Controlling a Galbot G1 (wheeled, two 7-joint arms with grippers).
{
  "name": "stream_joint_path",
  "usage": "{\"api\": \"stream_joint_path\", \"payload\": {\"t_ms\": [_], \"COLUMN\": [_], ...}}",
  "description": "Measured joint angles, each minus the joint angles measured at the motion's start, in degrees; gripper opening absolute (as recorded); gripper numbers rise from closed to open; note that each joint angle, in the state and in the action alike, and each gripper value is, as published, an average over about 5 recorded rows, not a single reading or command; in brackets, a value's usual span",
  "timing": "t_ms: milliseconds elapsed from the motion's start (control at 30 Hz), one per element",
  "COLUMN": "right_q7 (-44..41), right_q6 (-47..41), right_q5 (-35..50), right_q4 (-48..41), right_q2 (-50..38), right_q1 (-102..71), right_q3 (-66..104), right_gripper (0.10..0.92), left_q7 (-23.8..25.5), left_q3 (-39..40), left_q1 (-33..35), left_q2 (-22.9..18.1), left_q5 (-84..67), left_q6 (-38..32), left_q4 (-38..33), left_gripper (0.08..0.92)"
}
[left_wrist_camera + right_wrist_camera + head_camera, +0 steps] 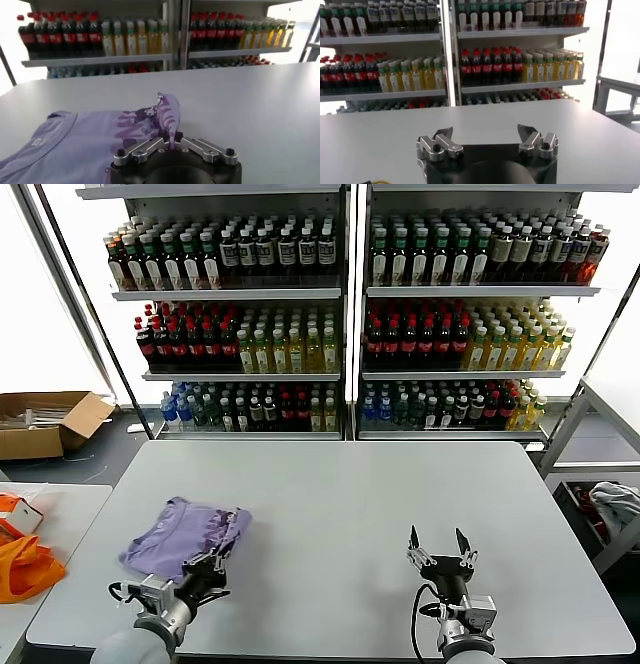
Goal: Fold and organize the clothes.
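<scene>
Head view showed the left gripper (207, 567) low at the T-shirt (180, 536), near the table's (350, 514) front-left edge; the right gripper (440, 544) hovered spread over bare tabletop. Left wrist view: fingers (150, 146) pinched a raised shirt fold. Right wrist view: jaws stood apart.

grey table (350, 514) | bottle-stocked shelves (345, 314) behind — bright daylight either side | cardboard box (45, 422) on dark floor, left
</scene>
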Motion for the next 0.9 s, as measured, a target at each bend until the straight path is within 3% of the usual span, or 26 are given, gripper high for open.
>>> {"api": "stream_joint_path", "payload": {"t_ms": [167,533,900], "right_q7": [-0.1,1.3,7.0], "right_q6": [-0.4,-2.9,-10.8], "right_q5": [-0.7,0.8,19.0], "right_q4": [-0.3,-1.7,-0.9], "right_q2": [0.6,2.1,3.7], "right_q1": [0.4,3.7,10.9], "right_q3": [-0.7,-4.1,-10.2], "right_gripper": [0.823,0.823,0.823], "left_q7": [-1.1,-3.4,-9.1], "left_q3": [2.2,4.6,0.8], "left_q1": [-1.3,-3.8,-2.6], "left_q2": [-0.6,-2.0,-1.1], "left_q5": [-3.2,-11.6,-10.7], "left_q6": [-0.9,-6.0,-5.4], "left_q4": [-1.9,-5.4,-6.1], "left_gripper": [0.173,0.493,0.789]}}
